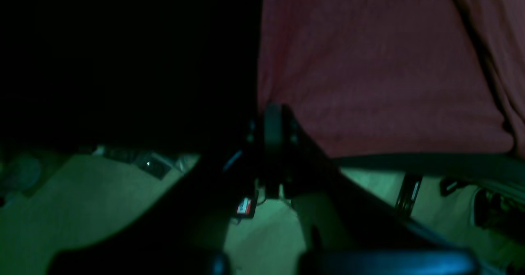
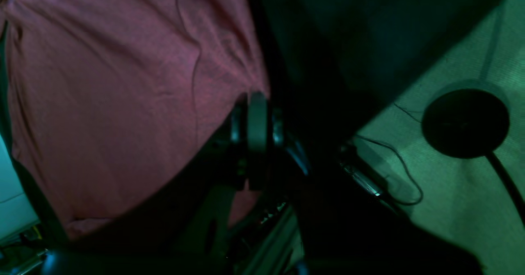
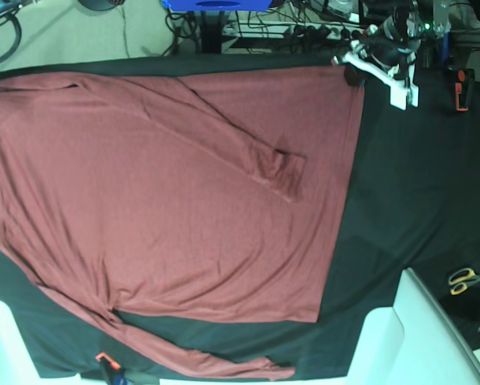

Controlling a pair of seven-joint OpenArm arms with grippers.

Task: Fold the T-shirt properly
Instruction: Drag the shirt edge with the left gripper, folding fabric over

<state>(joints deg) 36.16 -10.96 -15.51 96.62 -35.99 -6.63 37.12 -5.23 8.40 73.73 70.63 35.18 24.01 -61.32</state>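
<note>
- The left gripper is pinching the T-shirt at a hem corner, fingers pressed together on the cloth, by the desk's far edge.
- The right gripper is likewise clamping the shirt's edge.
- The T-shirt is lying spread across the black cloth, one sleeve folded over its body.
- Scissors are lying near the desk's right edge.

In the dim left wrist view the left hand has its jaws pressed together on the edge of the rust-red T-shirt, which fills the upper right above the dark tabletop, with pale greenish floor showing below.
</note>
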